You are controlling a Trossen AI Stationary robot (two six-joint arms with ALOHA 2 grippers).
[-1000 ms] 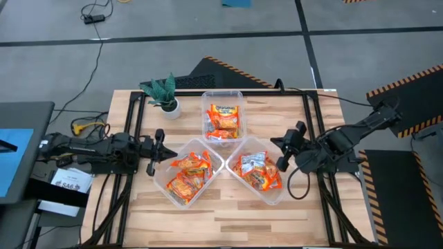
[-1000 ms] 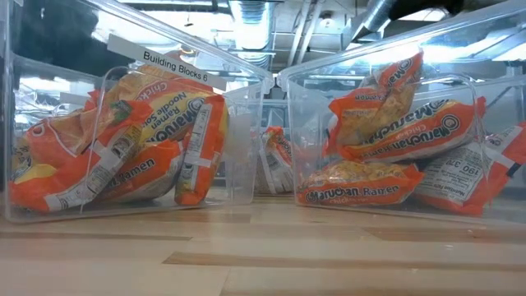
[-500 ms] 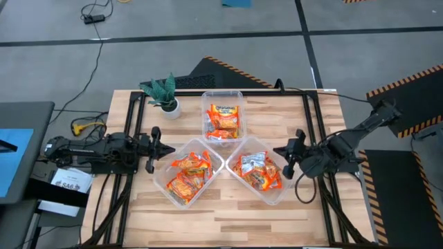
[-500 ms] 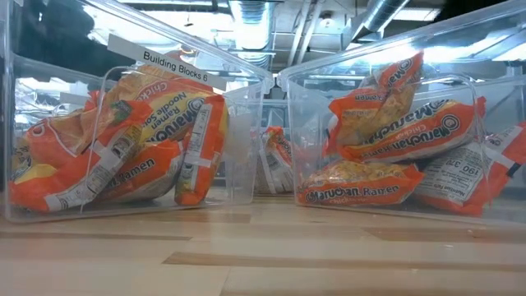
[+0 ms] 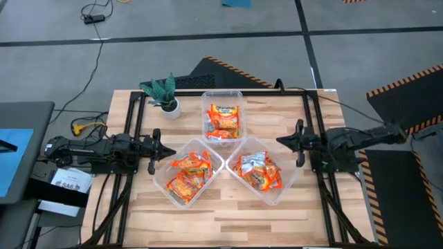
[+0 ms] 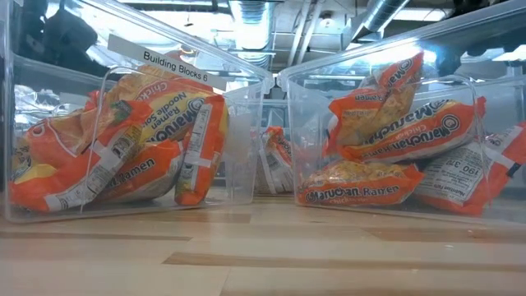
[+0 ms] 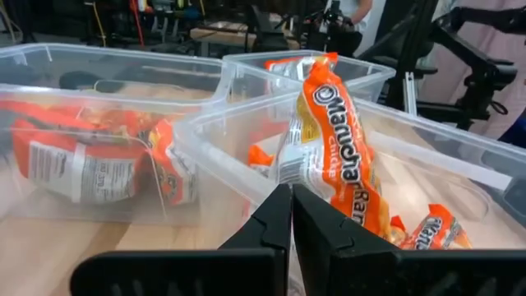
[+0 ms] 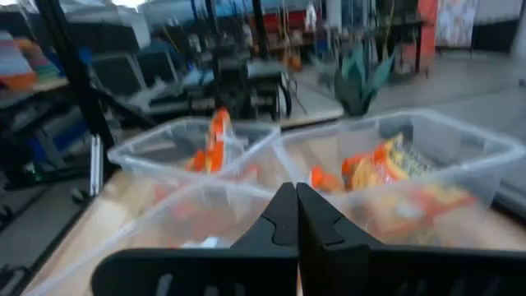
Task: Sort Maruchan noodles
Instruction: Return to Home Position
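The Maruchan noodles, orange-red packets, lie in three clear tubs on the wooden table: the far middle tub (image 5: 223,117), the near left tub (image 5: 187,173) and the near right tub (image 5: 258,171). In the low view the packets stand and lean inside the left tub (image 6: 131,140) and the right tub (image 6: 394,140). My left gripper (image 5: 158,146) is shut and empty just left of the near left tub; in its wrist view (image 7: 291,201) a packet (image 7: 333,156) stands upright in front of it. My right gripper (image 5: 296,142) is shut and empty just right of the near right tub, as its wrist view (image 8: 294,201) shows.
A small green potted plant (image 5: 163,93) stands at the table's far left corner. Bare wood (image 5: 228,218) lies along the near edge in front of the tubs. Black frame rails (image 5: 313,111) run along the left and right sides.
My right gripper has drawn back a little toward the table's right edge, away from the near right tub, and its arm has stretched out flat toward the right. The tubs and packets have stayed where they were.
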